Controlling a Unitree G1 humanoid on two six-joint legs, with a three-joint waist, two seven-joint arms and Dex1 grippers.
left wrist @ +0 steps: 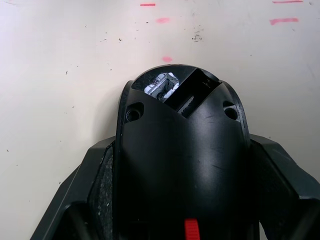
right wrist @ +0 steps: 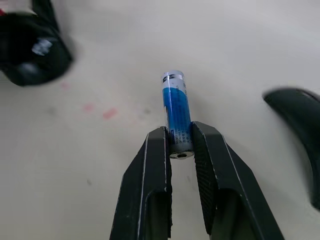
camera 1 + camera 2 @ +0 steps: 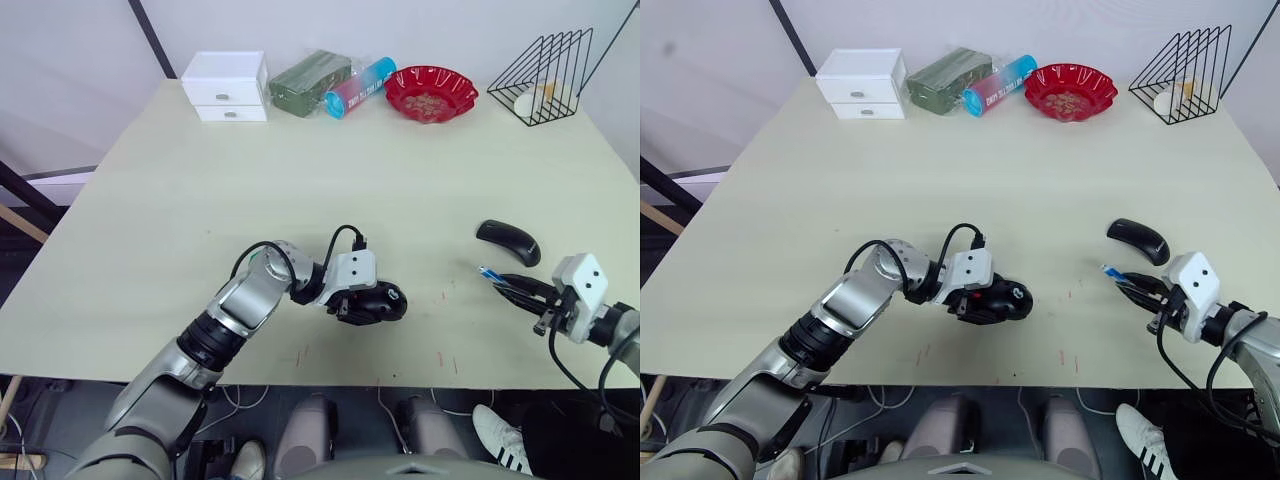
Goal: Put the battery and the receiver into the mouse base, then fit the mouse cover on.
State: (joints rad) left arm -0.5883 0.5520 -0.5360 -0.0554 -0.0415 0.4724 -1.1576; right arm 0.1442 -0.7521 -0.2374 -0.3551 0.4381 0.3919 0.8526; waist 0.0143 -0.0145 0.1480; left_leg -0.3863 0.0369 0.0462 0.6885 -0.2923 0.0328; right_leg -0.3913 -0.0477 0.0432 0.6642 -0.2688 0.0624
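Right gripper (image 2: 180,142): fingers closed on the battery (image 2: 176,112), near the table's (image 3: 200,180) front edge.
Left gripper (image 3: 352,303): fingers clamped on both sides of the mouse base (image 1: 182,165), resting on the table.
Mouse cover (image 3: 508,241): just beyond the battery.
Mouse base hollow: grey parts visible.
Red bowl (image 3: 431,92): brownish contents, far edge.
Battery print: unreadable.

The battery (image 2: 176,112) was blue with a white end. The mouse base (image 1: 182,165) was black with a red patch; the mouse cover (image 3: 508,241) plain black. The table (image 3: 400,170) was pale beige with red marks.
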